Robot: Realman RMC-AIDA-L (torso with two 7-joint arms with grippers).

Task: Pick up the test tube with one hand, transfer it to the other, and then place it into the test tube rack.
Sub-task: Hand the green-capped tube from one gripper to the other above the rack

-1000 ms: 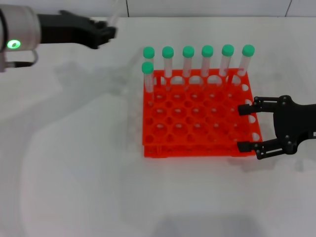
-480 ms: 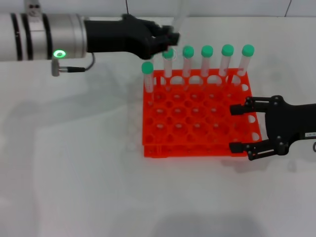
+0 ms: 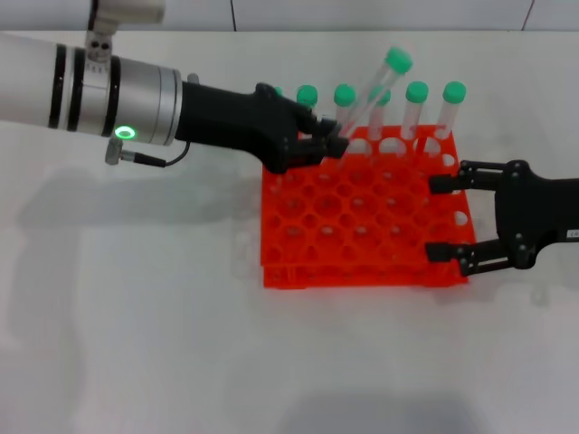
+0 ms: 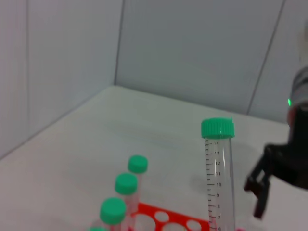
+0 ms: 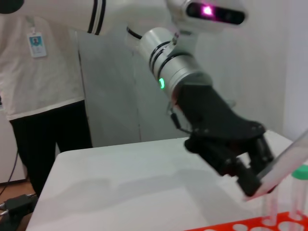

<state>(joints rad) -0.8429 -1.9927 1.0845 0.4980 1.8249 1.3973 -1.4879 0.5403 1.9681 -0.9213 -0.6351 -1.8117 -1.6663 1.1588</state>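
Item: test tube (image 3: 373,90), clear with a green cap. Held near its lower end by the left gripper (image 3: 327,145) above the far edge of the rack, at about 11 o'clock from the rack's middle. It leans with the cap up and toward 1 o'clock. In the left wrist view the tube (image 4: 219,178) shows printed graduation marks.

Item: left gripper, black, on a silver banded arm (image 3: 99,86) with a green light. Fingers clamped on the tube.

Item: right gripper (image 3: 445,215), black. It sits at the rack's 3 o'clock edge, fingers spread wide with nothing between them.

Item: rack (image 3: 362,217), orange-red, grid of round holes, on a white table (image 3: 136,316).

Item: other green-capped tubes (image 3: 416,113), standing upright in the rack's far row at 12 o'clock.

Item: person in a white top (image 5: 38,62), seen past the table in the right wrist view.
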